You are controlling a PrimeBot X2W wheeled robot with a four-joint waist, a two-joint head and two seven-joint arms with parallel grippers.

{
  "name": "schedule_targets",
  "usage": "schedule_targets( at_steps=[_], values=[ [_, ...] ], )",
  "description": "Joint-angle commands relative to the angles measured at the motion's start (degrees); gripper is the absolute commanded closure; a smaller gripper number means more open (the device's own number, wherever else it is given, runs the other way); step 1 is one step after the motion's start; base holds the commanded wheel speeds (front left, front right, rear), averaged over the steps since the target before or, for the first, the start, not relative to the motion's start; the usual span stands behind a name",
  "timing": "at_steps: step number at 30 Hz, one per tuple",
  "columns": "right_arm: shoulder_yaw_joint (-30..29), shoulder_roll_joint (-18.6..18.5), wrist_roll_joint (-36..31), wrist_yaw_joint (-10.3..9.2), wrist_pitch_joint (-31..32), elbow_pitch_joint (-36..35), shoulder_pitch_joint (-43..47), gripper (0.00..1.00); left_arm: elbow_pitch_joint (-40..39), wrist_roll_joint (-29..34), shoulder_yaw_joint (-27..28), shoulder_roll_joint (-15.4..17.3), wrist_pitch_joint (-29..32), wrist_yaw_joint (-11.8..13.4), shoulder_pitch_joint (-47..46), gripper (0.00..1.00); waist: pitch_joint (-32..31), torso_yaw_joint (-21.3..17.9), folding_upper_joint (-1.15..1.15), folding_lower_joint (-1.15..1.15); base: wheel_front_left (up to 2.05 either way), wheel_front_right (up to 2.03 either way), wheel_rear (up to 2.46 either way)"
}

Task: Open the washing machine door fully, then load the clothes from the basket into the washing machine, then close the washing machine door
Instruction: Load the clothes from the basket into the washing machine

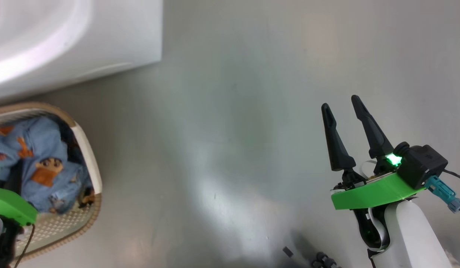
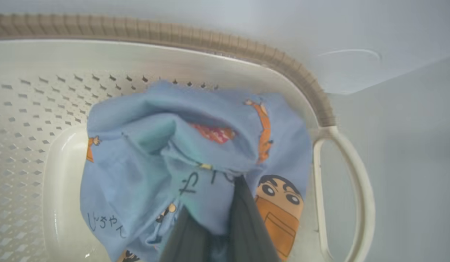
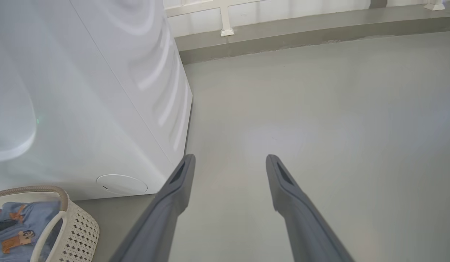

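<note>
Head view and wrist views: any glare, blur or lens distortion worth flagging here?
Head view: soft glare patches on the floor, washing machine washed out. Left wrist view: dark fingers blurred up close, clothes fairly sharp. Right wrist view: even light, basket in focus at the corner.

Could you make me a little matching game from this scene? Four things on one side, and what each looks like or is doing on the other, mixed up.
1 left gripper
2 right gripper
3 basket
4 washing machine

A white, with a small round flap
B fingers spread above the floor
C fingers shut on the blue clothes
D brown rim, clothes inside

Pairs: 1-C, 2-B, 3-D, 4-A
</note>
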Motion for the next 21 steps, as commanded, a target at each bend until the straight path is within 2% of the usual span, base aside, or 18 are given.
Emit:
schedule_targets(
  at_steps=[1, 5, 13, 21],
  values=[
    [1.08, -0.14, -0.10, 0.16, -0.27, -0.74, 2.01, 0.00, -1.51, 1.09, 2.85, 2.50, -0.74, -0.09, 2.13, 1.00, -3.41, 1.75, 0.00, 0.01, 0.00, 0.00, 0.00],
    [1.09, -0.14, -0.31, 0.16, -0.27, 0.03, 2.34, 0.00, -7.72, 5.46, 8.52, 0.95, -0.76, 0.38, 5.94, 1.00, -6.60, 3.03, 0.00, 0.01, 0.00, 0.00, 0.00],
    [0.72, -0.14, -1.33, 0.16, -0.27, 1.67, 3.60, 0.00, -19.62, 15.35, 18.85, -4.59, -0.77, 0.55, 14.50, 1.00, -12.95, 5.49, 0.00, 0.01, 0.00, 0.00, 0.00],
    [0.49, -0.14, -2.33, 0.16, -0.27, 2.60, 4.52, 0.00, -29.56, 23.80, 24.58, -9.16, -0.77, 0.27, 19.97, 1.00, -17.49, 6.82, 0.00, 0.01, 0.00, 0.00, 0.00]
  ],
)
